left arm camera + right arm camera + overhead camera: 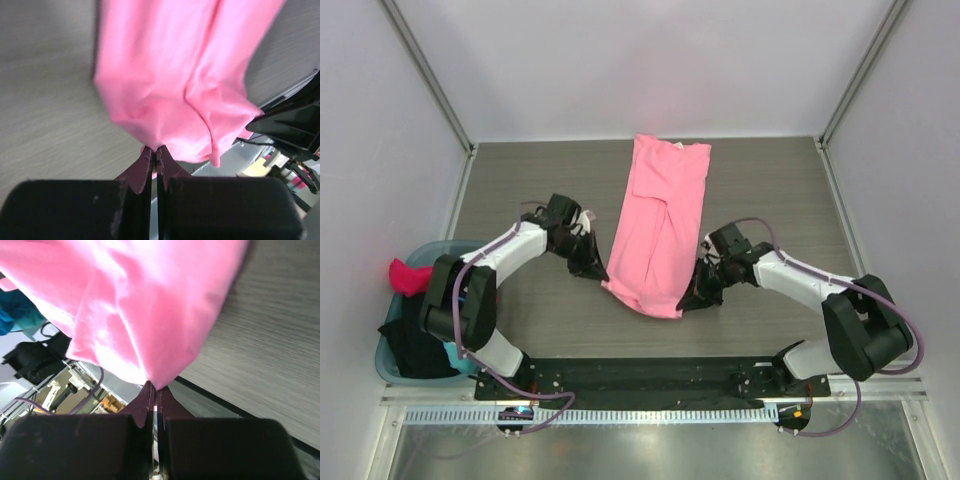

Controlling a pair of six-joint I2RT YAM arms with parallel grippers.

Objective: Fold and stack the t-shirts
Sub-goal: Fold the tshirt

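- The left claw (pixel 154 155) is pinched shut on the near left corner of the pink shirt (pixel 660 215), with a small nub of cloth bunched at its tips.
- The right claw (pixel 155 391) is closed the same way on the near right corner, where the cloth draws to a point between its tips.
- The pink shirt lies mid-table (pixel 520 180) as a long strip folded lengthwise. It runs from the far edge toward the arms, and the held end is the near one.
- The step in hand looks like halving the strip by taking the near end over to the far end.
- To do it well, raise both corners together and level, with the hem snug between them but not stretched. Carry it forward in a low arc, match the edges, and let go only once the cloth lies flat.
- Each grip is a thin pinch on a corner, so a jerk could pull the cloth free, and uneven travel would skew the fold.
- The cloth is a soft, limp knit with loose creases and a ridge down its middle.
- The table is smooth, grey and wood-grained, so the shirt will likely slide if dragged.
- At the left, a teal basket (pixel 380 360) holds a magenta shirt (pixel 408 276) and a black shirt (pixel 418 345).
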